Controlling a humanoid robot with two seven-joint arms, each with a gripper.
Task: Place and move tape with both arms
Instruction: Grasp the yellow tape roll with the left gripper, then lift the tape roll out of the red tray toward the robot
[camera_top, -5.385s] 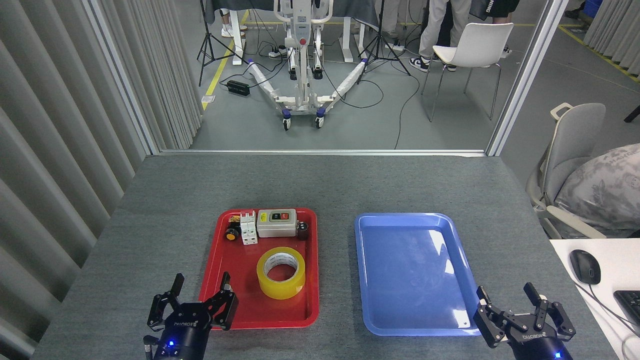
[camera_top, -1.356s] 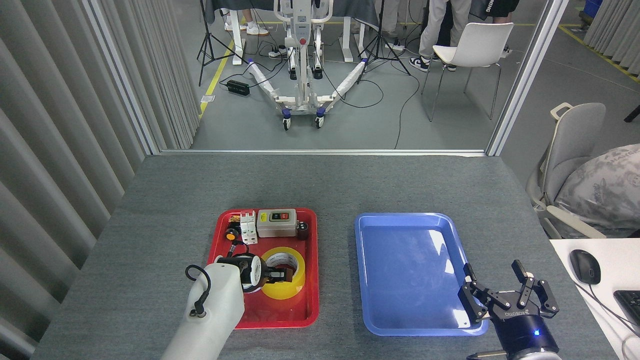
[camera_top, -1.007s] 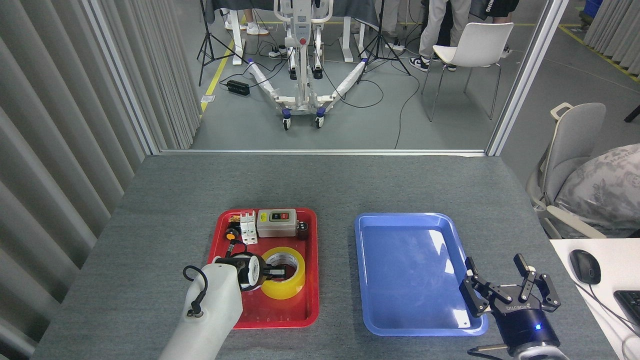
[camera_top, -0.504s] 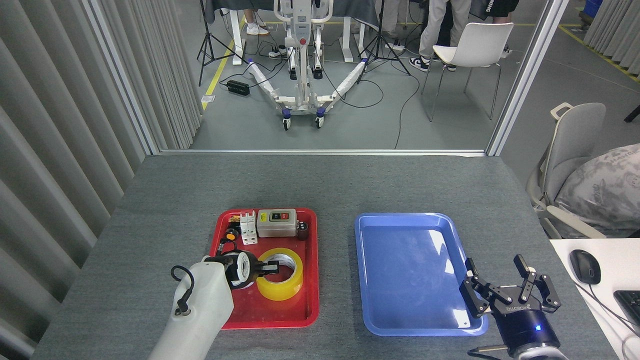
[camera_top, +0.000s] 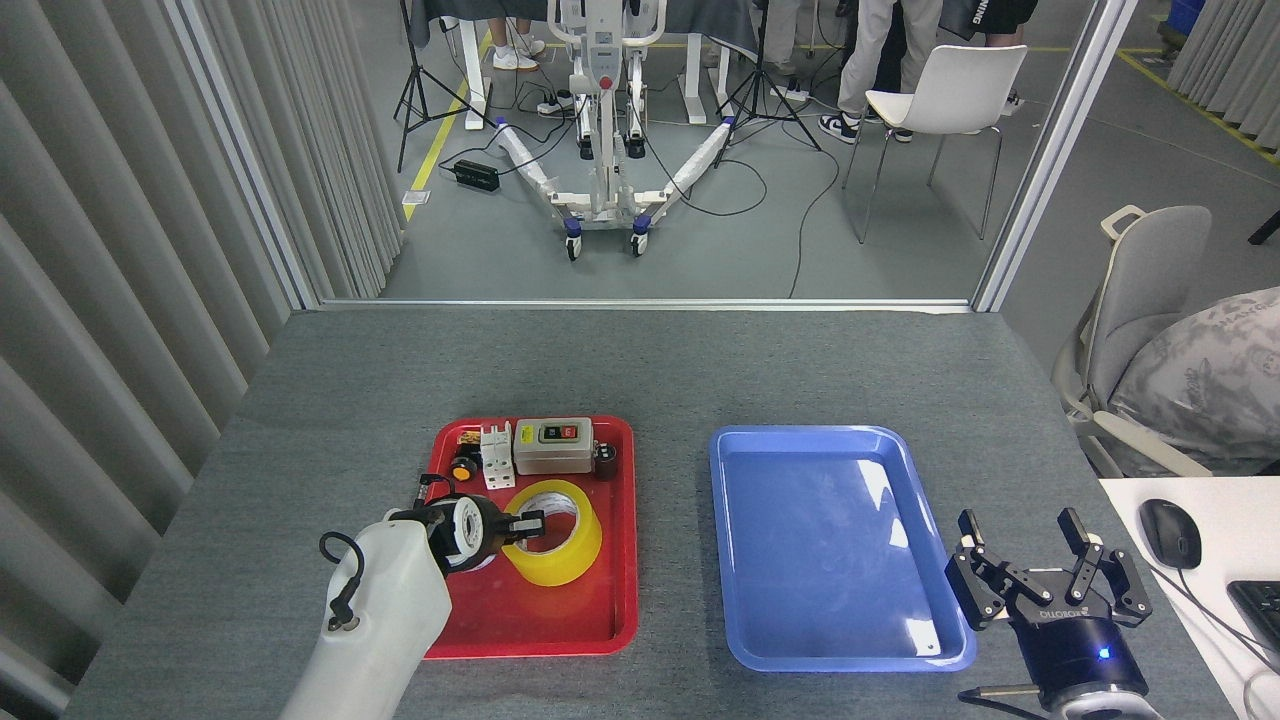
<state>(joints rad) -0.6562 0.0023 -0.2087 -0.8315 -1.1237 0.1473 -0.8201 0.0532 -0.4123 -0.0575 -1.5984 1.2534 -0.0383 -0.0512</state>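
The tape (camera_top: 572, 556), a wide yellow roll with a white core, is in the red tray (camera_top: 620, 600), slightly tilted. My left arm reaches in from the lower left. Its black left gripper (camera_top: 528, 523) is shut on the roll's left wall, with one finger inside the core and the other outside it. My right gripper (camera_top: 1020, 528) stands open, fingers pointing up, just off the near right corner of the blue tray (camera_top: 735, 560), holding nothing.
At the back of the red tray sit a grey switch box (camera_top: 553, 445), a white breaker (camera_top: 494, 456), an orange-and-black button (camera_top: 462, 468) and a small dark cylinder (camera_top: 605, 459). A white desk with a mouse (camera_top: 1169, 532) adjoins the table on the right.
My left gripper has closed on the tape's wall and pulled back to the left. The roll has shifted a little up and left with it. The right gripper has drifted slightly right.
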